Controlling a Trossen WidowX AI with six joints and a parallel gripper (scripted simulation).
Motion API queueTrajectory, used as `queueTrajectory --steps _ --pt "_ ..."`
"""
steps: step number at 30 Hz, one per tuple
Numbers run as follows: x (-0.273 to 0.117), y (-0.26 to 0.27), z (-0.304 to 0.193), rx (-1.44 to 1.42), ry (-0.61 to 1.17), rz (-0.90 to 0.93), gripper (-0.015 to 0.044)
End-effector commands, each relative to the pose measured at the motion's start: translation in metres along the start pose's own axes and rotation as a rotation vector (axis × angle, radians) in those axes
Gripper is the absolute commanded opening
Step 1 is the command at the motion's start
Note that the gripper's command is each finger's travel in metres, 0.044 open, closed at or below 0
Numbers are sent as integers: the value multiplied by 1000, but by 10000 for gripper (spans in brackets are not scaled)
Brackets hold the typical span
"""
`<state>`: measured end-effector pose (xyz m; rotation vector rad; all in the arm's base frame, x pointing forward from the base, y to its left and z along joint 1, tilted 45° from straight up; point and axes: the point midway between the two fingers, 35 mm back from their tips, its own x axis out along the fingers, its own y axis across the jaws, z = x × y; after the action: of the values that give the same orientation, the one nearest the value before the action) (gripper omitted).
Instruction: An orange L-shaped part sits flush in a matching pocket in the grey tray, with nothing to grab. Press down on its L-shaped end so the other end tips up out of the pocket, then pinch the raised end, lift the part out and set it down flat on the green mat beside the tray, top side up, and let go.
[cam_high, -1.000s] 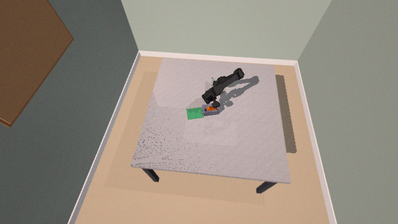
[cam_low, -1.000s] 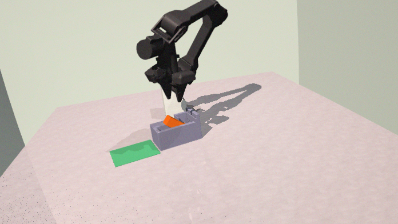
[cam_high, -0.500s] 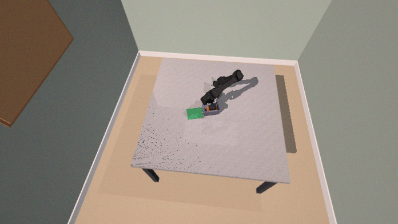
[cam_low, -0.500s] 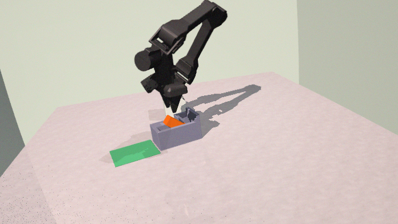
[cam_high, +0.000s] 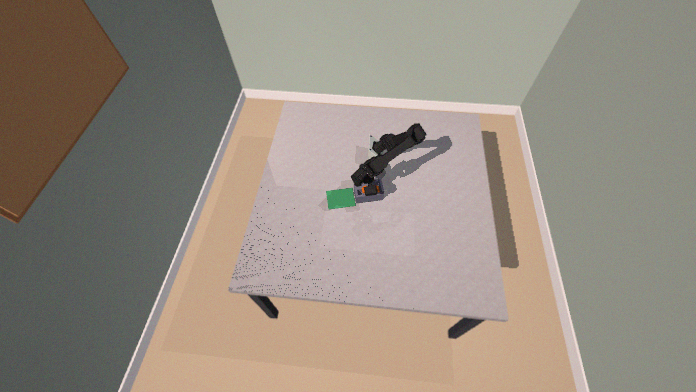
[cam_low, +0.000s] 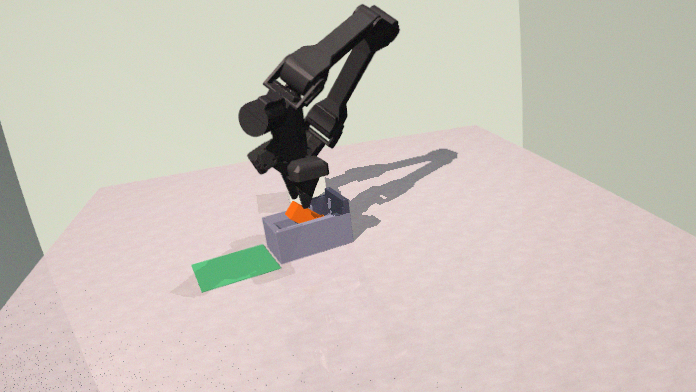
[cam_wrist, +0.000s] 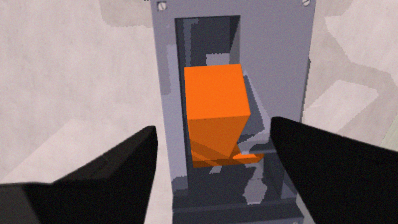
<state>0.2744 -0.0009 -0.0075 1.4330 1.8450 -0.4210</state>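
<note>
The orange part (cam_low: 298, 214) (cam_wrist: 215, 92) is tilted in the pocket of the grey tray (cam_high: 370, 199) (cam_low: 315, 241) (cam_wrist: 280, 40). Its raised end stands up out of the pocket on the mat side, and its L-shaped end is low in the pocket, partly hidden. My gripper (cam_low: 300, 202) (cam_wrist: 214, 129) is open and points down just over the part. In the wrist view one finger is on each side of the part, with gaps between them and it. The green mat (cam_high: 340, 199) (cam_low: 235, 268) lies flat and bare beside the tray.
The tray has a higher wall (cam_low: 338, 200) at the end away from the mat. A pale panel (cam_high: 372, 145) stands near the arm's base, behind the tray. All of this is on a light table (cam_high: 450, 240) (cam_low: 450, 300).
</note>
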Motion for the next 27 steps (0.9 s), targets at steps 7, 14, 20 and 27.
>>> queueTrajectory --steps 7,14,20,27 --pt "16 -1 -1 8 9 2 280" --pt "27 -1 -2 8 10 2 280" --pt "27 -1 -1 -1 3 0 201" --pt "27 -1 -1 -1 3 0 115"
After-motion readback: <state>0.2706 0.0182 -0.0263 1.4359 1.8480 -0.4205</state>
